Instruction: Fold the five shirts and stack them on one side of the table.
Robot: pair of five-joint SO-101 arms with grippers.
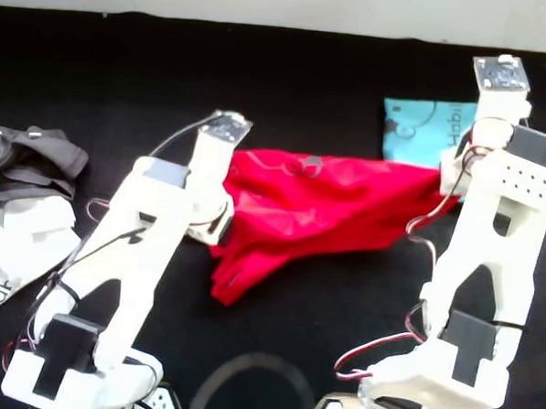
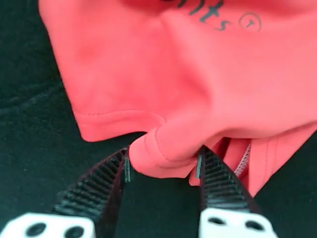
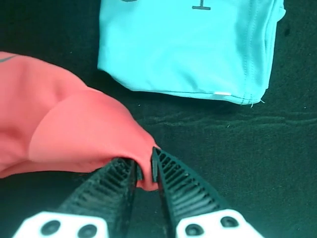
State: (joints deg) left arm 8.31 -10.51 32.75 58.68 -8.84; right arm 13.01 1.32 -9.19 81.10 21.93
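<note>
1. Red shirt [image 1: 319,207] on table [image 1: 307,78], strung btwn both arms.
2. Left claw [image 2: 163,161] part open around its hem fold; right claw [image 3: 145,163] clamped on a corner.
3. Soft, light, saggy, so prob best gripped at edges.

Shirts: four counted.
- One red fabric shirt [image 1: 319,202], mid-table.
- One turquoise fabric shirt [image 1: 414,129], folded flat, far right.
- One dark grey fabric shirt [image 1: 28,160], crumpled, at the left edge.
- One white fabric shirt [image 1: 19,242] with dark print, left, nearer than the grey one. It is cut off by the edge, so I cannot tell if it is a single garment.

Arms: two, white plastic, the left arm [image 1: 133,261] and the right arm [image 1: 485,261].

Grippers: two, the left gripper [image 2: 163,166] and the right gripper [image 3: 146,168], each with two black ribbed fingers.

Table covers: one black cloth [image 1: 124,78].
</note>
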